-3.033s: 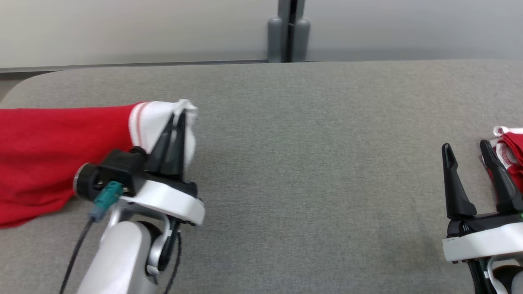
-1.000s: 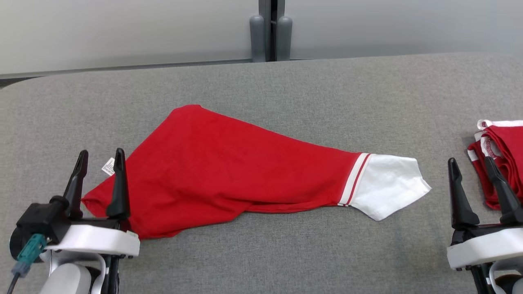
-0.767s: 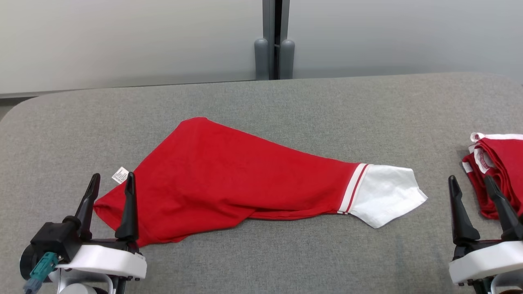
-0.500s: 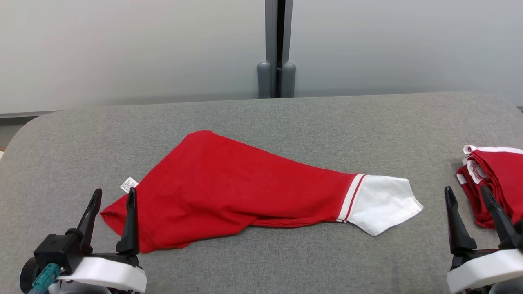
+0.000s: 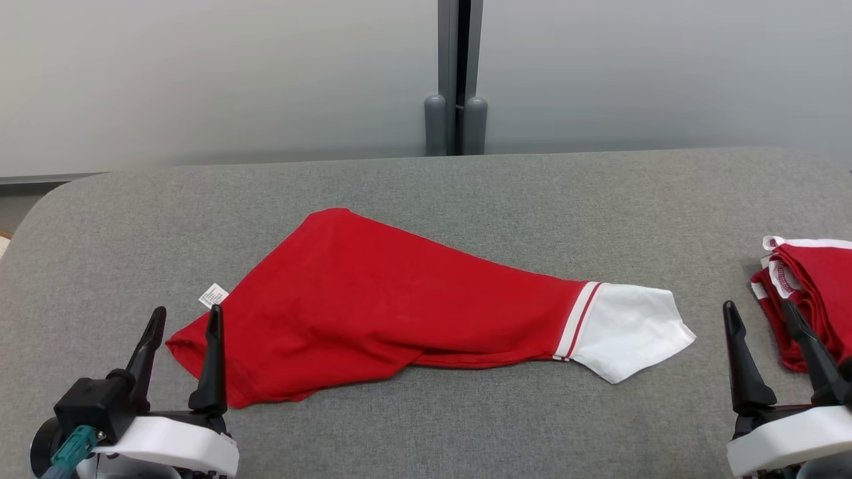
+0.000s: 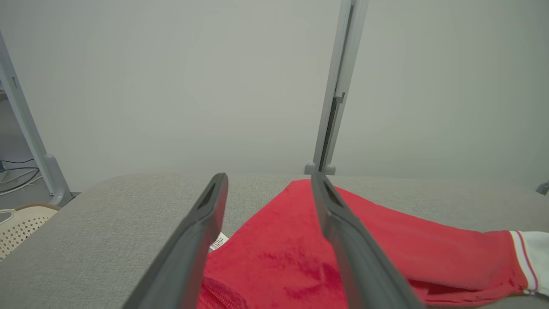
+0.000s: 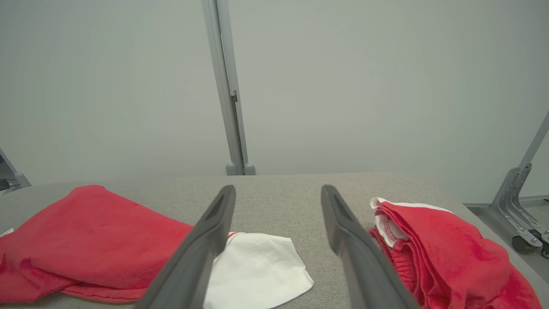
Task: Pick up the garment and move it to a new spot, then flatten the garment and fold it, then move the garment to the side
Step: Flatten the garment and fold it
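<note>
My left hand [image 5: 187, 313] and my right hand [image 5: 759, 307] are both spread and empty, low over the grey bench [image 5: 466, 199], with the red garment [image 5: 399, 313] lying between them.

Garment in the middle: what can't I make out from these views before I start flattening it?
- Garment: lower layers hidden under its own top layer, all views; left corner partly behind a finger of the left gripper, head view.
- Tag: print too small to read, head view.
- Second red pile: cut off by the right edge, head view; partly behind a finger of the right gripper.
</note>
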Available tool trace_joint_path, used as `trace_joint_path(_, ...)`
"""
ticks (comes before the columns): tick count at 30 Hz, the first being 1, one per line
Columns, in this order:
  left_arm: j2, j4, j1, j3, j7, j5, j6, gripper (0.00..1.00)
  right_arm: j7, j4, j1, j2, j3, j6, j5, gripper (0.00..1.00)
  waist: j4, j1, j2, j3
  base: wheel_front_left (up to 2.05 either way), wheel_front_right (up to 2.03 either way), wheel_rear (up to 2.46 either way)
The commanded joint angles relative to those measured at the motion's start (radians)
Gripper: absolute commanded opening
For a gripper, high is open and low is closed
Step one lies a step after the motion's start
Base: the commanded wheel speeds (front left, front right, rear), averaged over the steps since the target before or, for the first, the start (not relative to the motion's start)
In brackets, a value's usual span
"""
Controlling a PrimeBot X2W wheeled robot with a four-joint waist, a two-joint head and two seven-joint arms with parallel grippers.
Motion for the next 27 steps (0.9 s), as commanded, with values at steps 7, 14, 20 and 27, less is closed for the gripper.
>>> trace_joint_path(7, 0.0, 0.067, -0.021, -0.018, 0.041, -0.023, -0.01, 1.0, -0.006, -0.002, -0.017, 0.002, 0.008, 0.0, 0.01, 1.0, -0.002, 0.0, -0.0001, 0.032, 0.0, 0.0, 0.0)
trace_joint_path(14, -0.055, 0.256, -0.075, -0.054, 0.071, -0.075, -0.056, 1.0, -0.012, 0.002, -0.049, -0.002, 0.026, 0.0, 0.018, 1.0, -0.023, 0.0, -0.0001, 0.104, 0.0, 0.0, 0.0)
trace_joint_path(20, -0.087, 0.417, -0.126, -0.047, 0.047, -0.101, -0.082, 0.7, -0.027, 0.015, -0.068, -0.008, 0.02, 0.0, 0.032, 1.0, -0.031, 0.0, -0.0001, 0.149, 0.0, 0.0, 0.0)
trace_joint_path(27, -0.077, 0.419, -0.194, -0.039, -0.033, -0.074, -0.104, 0.0, -0.032, 0.018, -0.083, -0.012, 0.01, 0.0, 0.034, 1.0, -0.02, 0.0, -0.0001, 0.173, 0.0, 0.0, 0.0)
